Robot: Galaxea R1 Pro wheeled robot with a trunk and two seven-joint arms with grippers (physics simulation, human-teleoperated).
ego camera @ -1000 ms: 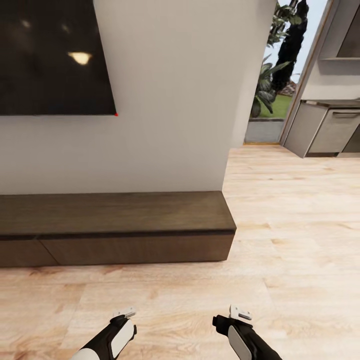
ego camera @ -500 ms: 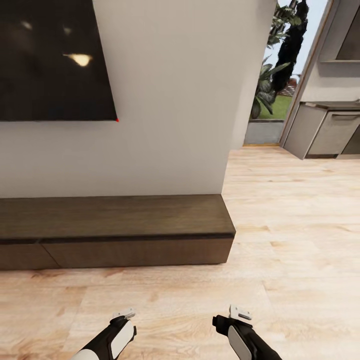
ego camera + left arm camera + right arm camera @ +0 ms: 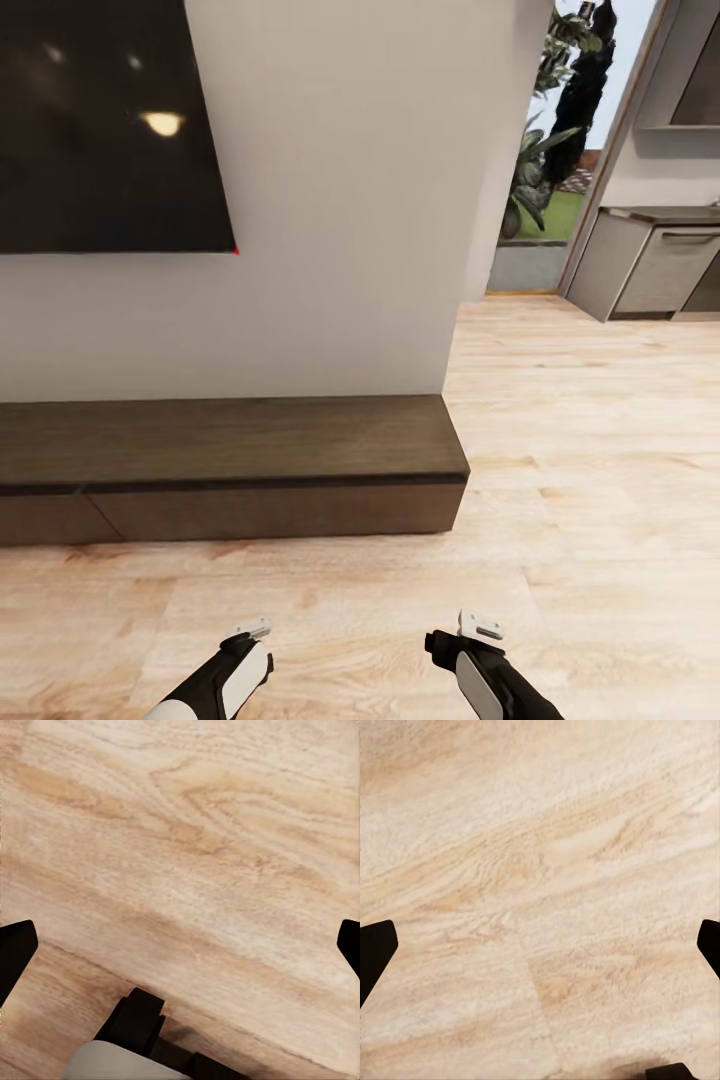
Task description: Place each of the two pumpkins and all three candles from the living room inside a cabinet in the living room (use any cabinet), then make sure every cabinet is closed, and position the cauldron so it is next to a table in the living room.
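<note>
The cabinet (image 3: 230,470) lies beyond both arms, a long low dark-brown unit set against the white wall (image 3: 340,200), its long axis running across the head view from left to right and its plain fronts shut, facing the robot. Nearest the camera, the left gripper (image 3: 248,630) and the right gripper (image 3: 480,628) hang low over the light wooden floor (image 3: 600,480); each wrist view shows its dark fingertips (image 3: 16,945) (image 3: 375,945) spread wide apart with nothing between them. Above the cabinet hangs a black television screen (image 3: 100,130). Farther right stand grey kitchen cabinets (image 3: 650,265) and garden plants (image 3: 550,130) past a doorway.
</note>
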